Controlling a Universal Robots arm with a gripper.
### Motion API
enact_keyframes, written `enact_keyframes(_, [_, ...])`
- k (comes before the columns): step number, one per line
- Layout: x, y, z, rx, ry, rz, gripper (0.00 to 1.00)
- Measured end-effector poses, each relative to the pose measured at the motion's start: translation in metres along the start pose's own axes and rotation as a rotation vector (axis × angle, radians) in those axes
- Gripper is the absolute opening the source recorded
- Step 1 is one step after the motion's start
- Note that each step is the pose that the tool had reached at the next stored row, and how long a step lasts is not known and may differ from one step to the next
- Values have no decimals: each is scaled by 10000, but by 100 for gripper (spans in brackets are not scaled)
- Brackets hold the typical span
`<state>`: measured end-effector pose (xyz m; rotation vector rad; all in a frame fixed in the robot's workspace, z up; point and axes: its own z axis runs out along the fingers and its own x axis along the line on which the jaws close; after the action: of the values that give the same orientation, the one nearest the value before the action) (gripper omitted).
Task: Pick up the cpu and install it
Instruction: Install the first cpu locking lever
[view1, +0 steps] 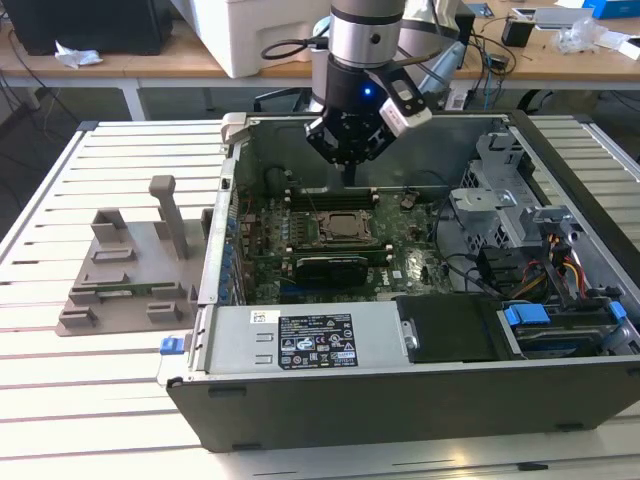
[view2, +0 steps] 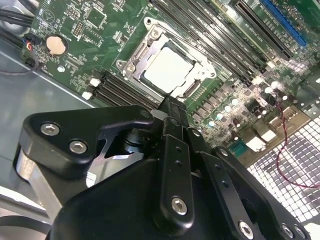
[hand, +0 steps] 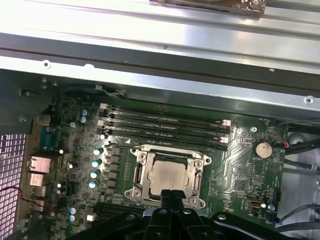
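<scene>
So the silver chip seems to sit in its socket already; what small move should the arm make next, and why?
Probably a small sideways move, left in the exterior view, at about the same height. The cpu lies flat inside the socket frame, and the gripper hangs well above it, shut and holding nothing. Keeping this height should avoid nudging it.

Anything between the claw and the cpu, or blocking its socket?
Nothing visible. The cpu already lies in the motherboard socket, and the claw hangs well above it, no cable or part between.
</scene>
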<state>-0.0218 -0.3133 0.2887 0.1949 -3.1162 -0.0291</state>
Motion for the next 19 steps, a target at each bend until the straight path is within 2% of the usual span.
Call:
enact_keyframes(9, [134,17,3,0,0,0,11])
enact_keyframes(19, [231,29,5,0,0,0,11])
